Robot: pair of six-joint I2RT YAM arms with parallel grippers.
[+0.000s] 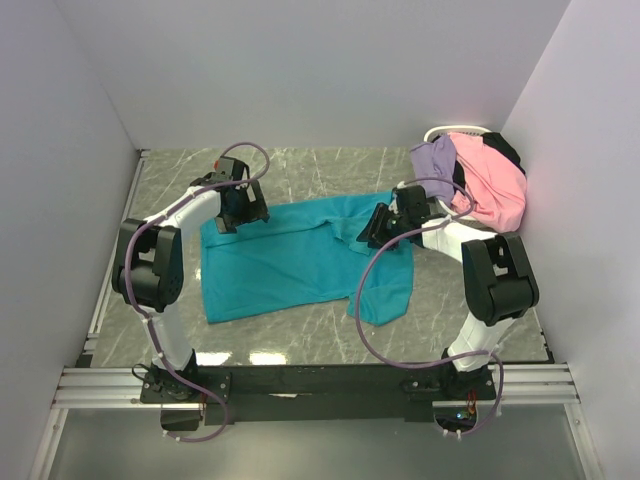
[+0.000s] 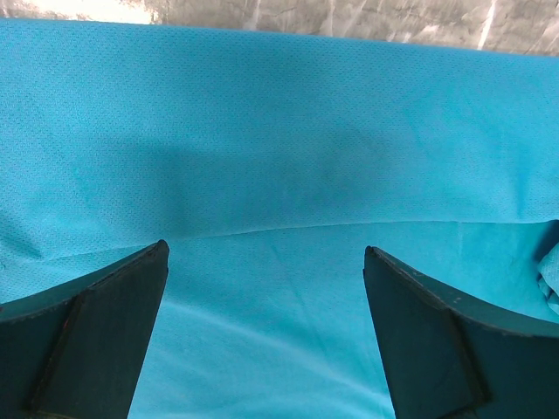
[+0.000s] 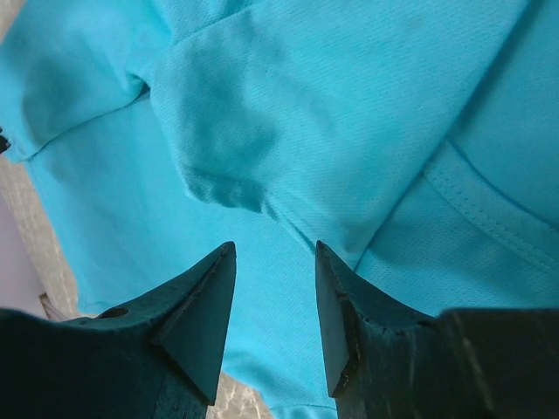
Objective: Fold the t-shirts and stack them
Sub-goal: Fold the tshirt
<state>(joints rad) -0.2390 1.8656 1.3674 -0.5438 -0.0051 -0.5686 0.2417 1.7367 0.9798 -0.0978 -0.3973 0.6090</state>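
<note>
A teal t-shirt [image 1: 290, 262] lies spread on the marble table, one sleeve bunched and folded over at its right side. My left gripper [image 1: 236, 214] hovers over the shirt's far left corner; in the left wrist view it [image 2: 265, 248] stands wide open over smooth teal cloth [image 2: 279, 131]. My right gripper [image 1: 376, 228] is low over the shirt's right part. In the right wrist view its jaws [image 3: 275, 246] are about half apart, with the sleeve fold [image 3: 262, 113] just ahead and nothing pinched between them. A pink t-shirt [image 1: 492, 185], a lavender one [image 1: 432, 158] and a black one [image 1: 506, 150] are heaped at the far right.
A white wire-rimmed basket [image 1: 455, 130] shows behind the heap in the far right corner. White walls close the table on the left, back and right. Bare marble [image 1: 170, 180] shows round the teal shirt. The arms' bases sit on the black rail [image 1: 320, 382] at the near edge.
</note>
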